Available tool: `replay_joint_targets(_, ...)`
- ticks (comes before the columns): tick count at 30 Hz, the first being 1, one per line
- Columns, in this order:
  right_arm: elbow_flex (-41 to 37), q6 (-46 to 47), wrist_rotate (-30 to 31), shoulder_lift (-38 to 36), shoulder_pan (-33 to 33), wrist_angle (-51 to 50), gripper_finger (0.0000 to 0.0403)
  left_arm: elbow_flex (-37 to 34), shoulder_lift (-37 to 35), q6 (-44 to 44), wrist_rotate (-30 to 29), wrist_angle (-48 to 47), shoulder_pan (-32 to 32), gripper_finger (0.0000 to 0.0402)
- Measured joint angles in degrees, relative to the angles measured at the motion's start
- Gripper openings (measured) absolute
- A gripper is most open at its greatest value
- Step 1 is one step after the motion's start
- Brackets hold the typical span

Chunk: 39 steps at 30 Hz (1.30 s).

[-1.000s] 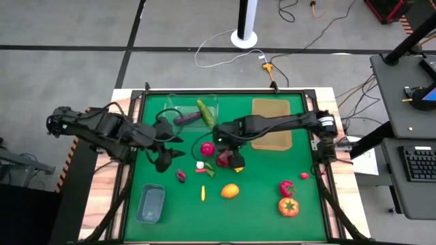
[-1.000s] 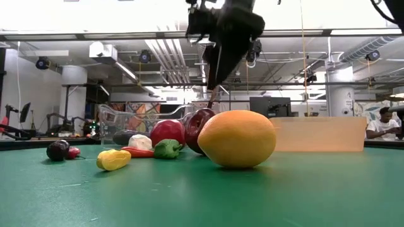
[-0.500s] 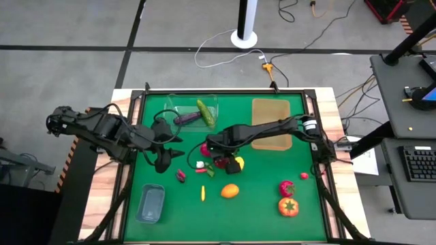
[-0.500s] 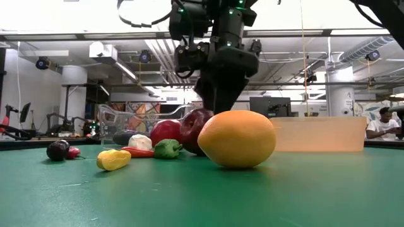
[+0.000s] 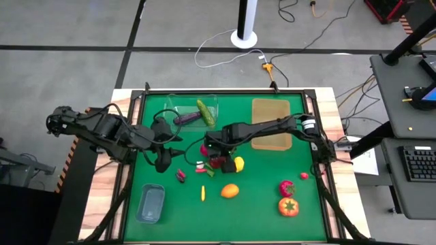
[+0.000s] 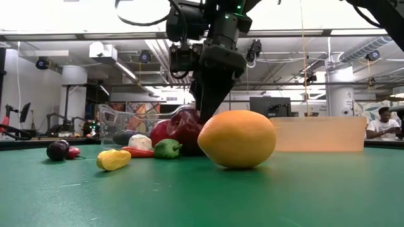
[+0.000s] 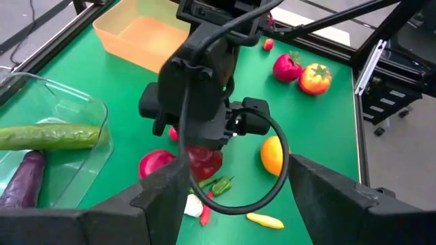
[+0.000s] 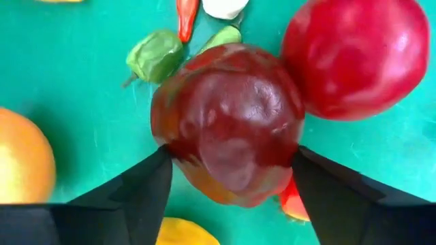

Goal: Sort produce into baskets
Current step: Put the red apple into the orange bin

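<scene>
My right gripper [image 5: 216, 157] is down over a dark red round fruit [image 8: 231, 122] in the middle of the green mat and is shut on it. A brighter red round fruit [image 8: 354, 58] touches it. A green chilli [image 8: 155, 58] and a yellow fruit [image 5: 238, 163] lie close by. My left gripper [image 5: 170, 146] hovers open and empty to the left of this cluster. The cucumber [image 5: 205, 112] and the eggplant [image 5: 187, 118] lie in the clear tub [image 5: 174, 102]. My right gripper pinches the dark red fruit by two opposite sides [image 8: 170, 146], one finger [image 8: 136, 190] on each side. The fingers come from above and point down. In the low view the fruit [image 6: 186, 126] sits tilted under the gripper. Other produce hides its underside.
The tan tray [image 5: 272, 124] stands at the far right and the bluish tub [image 5: 150, 203] at the near left. An orange fruit [image 5: 230, 191], a small yellow piece [image 5: 203, 193], a tomato [image 5: 288, 206], a red berry [image 5: 287, 188] and a purple piece [image 5: 181, 175] lie on the near mat.
My right gripper has come down and a little toward the table's left, onto the dark red fruit. The fruit has shifted slightly left, against the brighter red fruit, and has tipped.
</scene>
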Motion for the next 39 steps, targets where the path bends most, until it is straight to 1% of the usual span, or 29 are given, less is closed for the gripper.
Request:
replay_joint_targets(5, -0.1, 0.3, -1.7, -0.2, -0.7, 0.0, 0.0232, 0.0, 0.0, 0.1, -1.3, -0.1, 0.0, 0.0231)
replay_joint_targets(16, -0.3, 1.4, -1.7, -2.3, -2.1, -0.2, 0.0151, 0.0, 0.0, 0.1, -1.3, -0.9, 0.0, 0.0231)
replay_joint_targets(19, -0.3, 3.2, -1.6, -2.4, -2.2, -0.1, 0.0135, 0.0, 0.0, 0.1, -1.3, -1.0, 0.0, 0.0231)
replay_joint_targets(21, -0.3, 3.8, -1.6, -2.4, -2.2, -0.2, 0.0133, 0.0, 0.0, 0.1, -1.3, -1.0, 0.0, 0.0231)
replay_joint_targets(24, -0.3, 4.7, -1.6, -2.7, -2.2, -0.1, 0.0144, 0.0, 0.0, 0.1, -1.3, -1.0, 0.0, 0.0231)
replay_joint_targets(27, -0.3, 6.8, -1.6, -3.2, -2.3, -0.2, 0.0168, 0.0, 0.0, 0.1, -1.3, -1.1, 0.0, 0.0231)
replay_joint_targets(39, -0.2, 10.9, -1.1, -4.5, -2.2, 0.2, 0.0301, 0.0, 0.0, 0.5, -1.3, -1.3, 0.0, 0.0231)
